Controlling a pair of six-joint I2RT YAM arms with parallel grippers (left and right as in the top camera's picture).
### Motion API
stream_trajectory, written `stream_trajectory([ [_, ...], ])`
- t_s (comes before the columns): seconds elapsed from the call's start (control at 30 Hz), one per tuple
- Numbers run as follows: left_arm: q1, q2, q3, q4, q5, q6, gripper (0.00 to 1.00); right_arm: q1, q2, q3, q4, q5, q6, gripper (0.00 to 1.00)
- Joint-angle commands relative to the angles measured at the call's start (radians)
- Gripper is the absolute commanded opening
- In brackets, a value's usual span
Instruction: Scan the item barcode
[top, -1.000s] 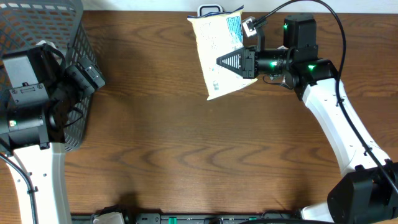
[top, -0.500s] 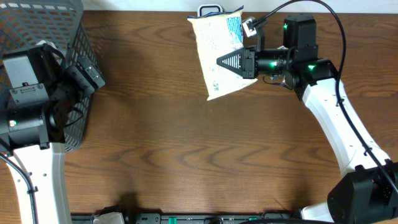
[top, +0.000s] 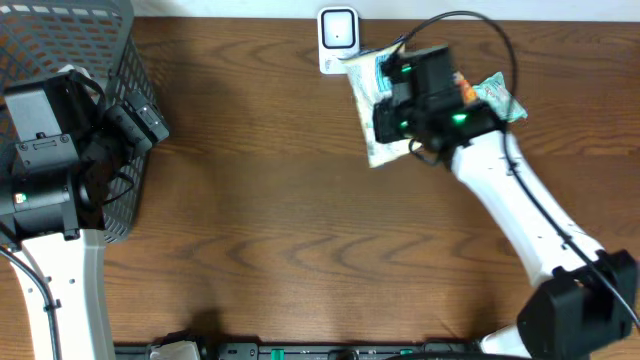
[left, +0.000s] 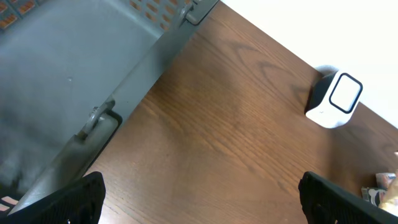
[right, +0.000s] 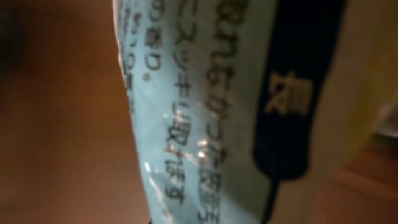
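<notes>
Whereas a second ago the bag of cleaning product was held out flat over the white scanner and hid most of it, the right arm has now swung round. The bag sits turned and bunched under the wrist, just beside the scanner's lower right corner, and the scanner's window is in plain sight. I'd guess the first presentation didn't suit and the pack is being turned to bring another face round. The scan looks unfinished, and I can't see a barcode on any face that shows. The right gripper is mostly hidden under its own wrist, but its claw is clamped tight on the bag. The left gripper hangs idle by the grey basket, its claw spread wide and holding nothing. As for writing, the right wrist camera is pressed close to the bag. It shows lines of dark Japanese print on a pale blue panel and a gold character on a dark band, all too blurred for me to make out a brand.
</notes>
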Motion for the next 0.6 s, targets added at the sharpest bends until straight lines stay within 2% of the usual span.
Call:
stream_trajectory([
  [0.0, 0.005, 0.000, 0.001, -0.003, -0.010, 0.013, 0.97, 0.067, 0.062, 0.011, -0.003, 0.507, -0.106, 0.01],
  [0.17, 0.005, 0.000, 0.001, -0.003, -0.010, 0.013, 0.98, 0.141, 0.259, 0.011, -0.021, 0.771, -0.142, 0.04],
  [0.23, 0.005, 0.000, 0.001, -0.003, -0.010, 0.013, 0.98, 0.160, 0.304, 0.011, -0.027, 0.817, -0.142, 0.05],
  [0.3, 0.005, 0.000, 0.001, -0.003, -0.010, 0.013, 0.98, 0.211, 0.359, 0.011, -0.041, 0.821, -0.135, 0.12],
  [0.37, 0.005, 0.000, 0.001, -0.003, -0.010, 0.013, 0.98, 0.241, 0.365, 0.011, -0.052, 0.794, -0.126, 0.34],
  [0.4, 0.005, 0.000, 0.001, -0.003, -0.010, 0.013, 0.98, 0.274, 0.364, 0.012, -0.056, 0.758, -0.115, 0.57],
  [0.47, 0.005, 0.000, 0.001, -0.003, -0.010, 0.013, 0.98, 0.320, 0.355, 0.016, -0.058, 0.717, -0.095, 0.70],
  [0.57, 0.005, 0.000, 0.001, -0.003, -0.010, 0.013, 0.98, 0.382, 0.330, 0.035, -0.071, 0.635, -0.001, 0.77],
])
